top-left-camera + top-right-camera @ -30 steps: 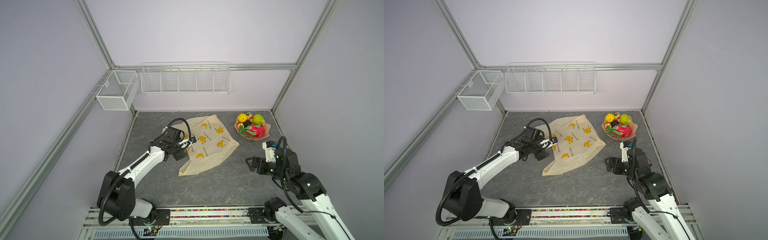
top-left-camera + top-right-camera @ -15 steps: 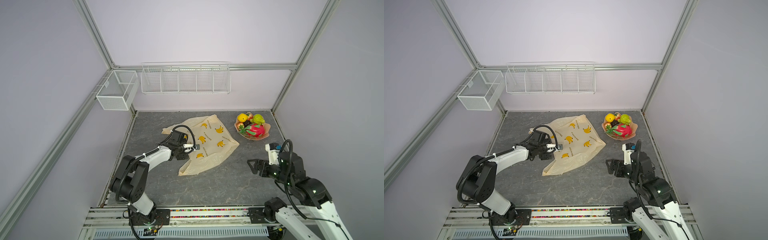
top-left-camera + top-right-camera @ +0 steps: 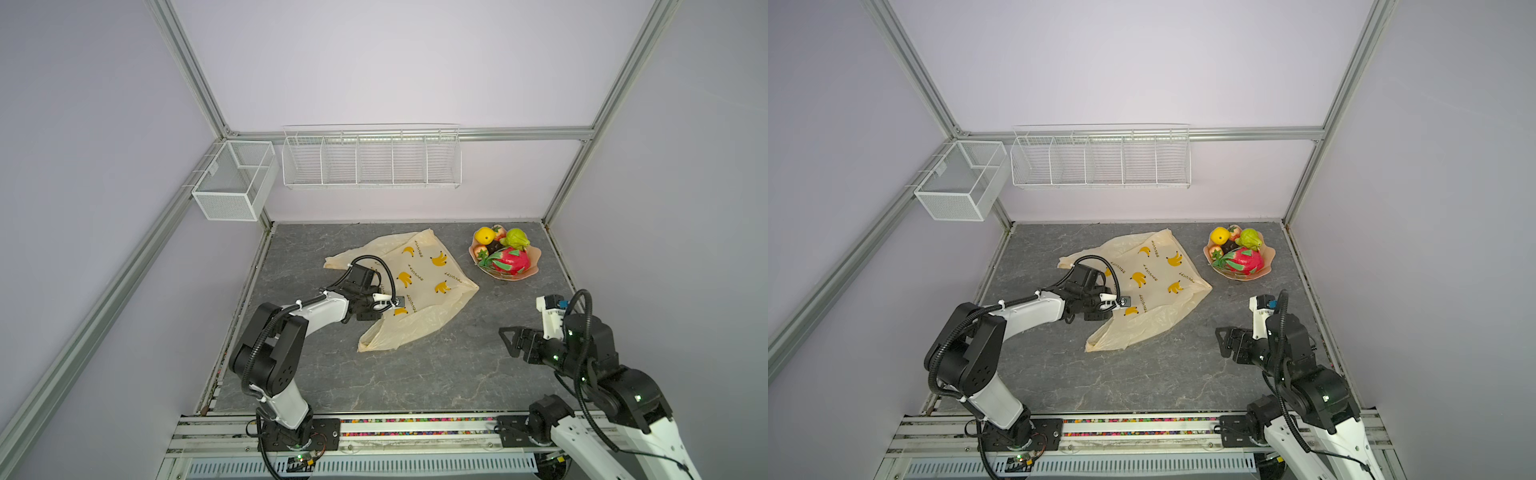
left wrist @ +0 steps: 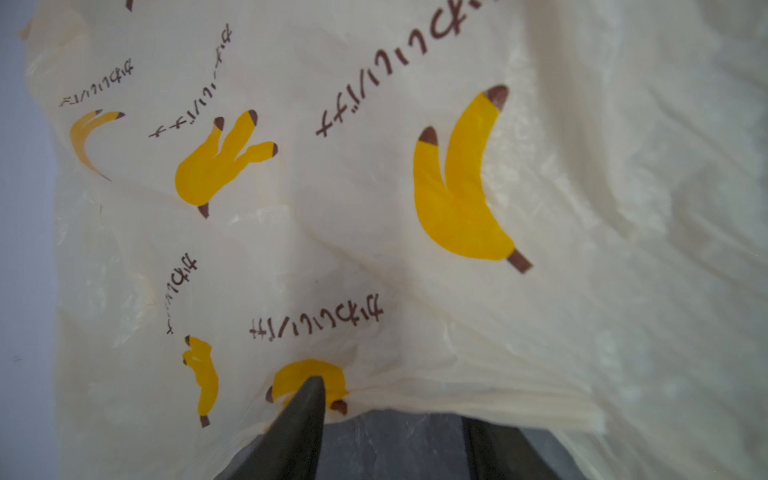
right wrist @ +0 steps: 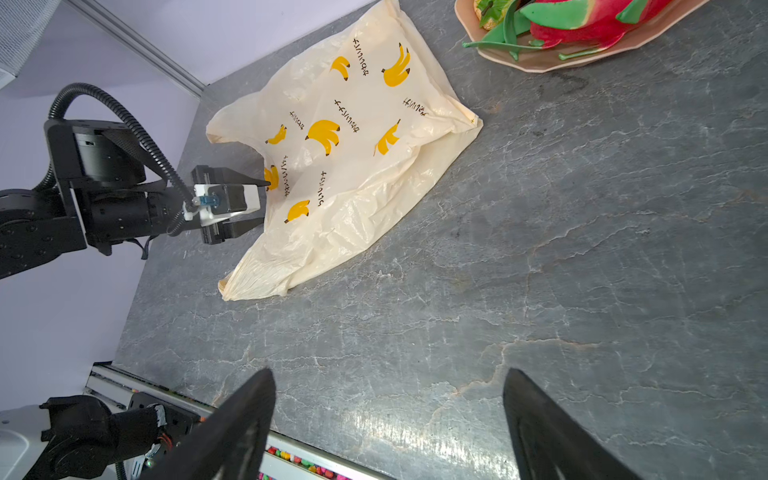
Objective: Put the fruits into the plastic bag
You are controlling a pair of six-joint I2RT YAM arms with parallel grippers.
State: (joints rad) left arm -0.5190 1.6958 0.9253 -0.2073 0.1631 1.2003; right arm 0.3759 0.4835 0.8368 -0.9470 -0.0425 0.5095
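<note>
The left gripper (image 4: 390, 405), jaws half apart about the mouth edge of the plastic bag (image 3: 419, 282), may or may not have hold. The thin film, flat near the back edge of the grey veined table (image 3: 415, 374), could slip free or get pinched both layers together. The right gripper (image 5: 389, 374) hangs wide open at the front right, and the fruits (image 3: 503, 253) fill a peach bowl (image 3: 534, 266) in the back right corner, with lilac walls (image 3: 374, 62) and white wire baskets (image 3: 371, 156) behind.
</note>
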